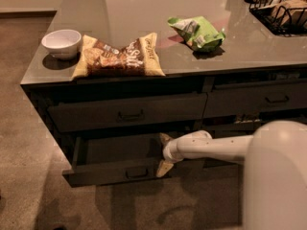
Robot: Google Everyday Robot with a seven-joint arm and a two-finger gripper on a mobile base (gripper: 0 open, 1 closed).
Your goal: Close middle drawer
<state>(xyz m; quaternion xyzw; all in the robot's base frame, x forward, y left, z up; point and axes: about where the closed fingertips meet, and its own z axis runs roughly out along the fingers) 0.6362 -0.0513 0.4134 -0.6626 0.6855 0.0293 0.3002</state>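
The middle drawer [112,172] stands pulled out from the dark cabinet, below the shut top drawer [127,113]. Its shallow dark front carries a small bar handle [137,173], and the box behind it looks empty. My gripper [164,153] is at the right end of the drawer front on the white arm [216,147]. Its fingers are spread. One fingertip [165,138] is back over the drawer's inside, and the other fingertip [163,169] is against the outer face of the front.
On the countertop [144,13] lie a white bowl [61,42], a brown chip bag [120,55], a green snack bag [196,31] and a black wire basket [280,8]. More shut drawers [259,99] are to the right. My white body [278,176] fills the lower right. Brown floor [24,128] lies to the left.
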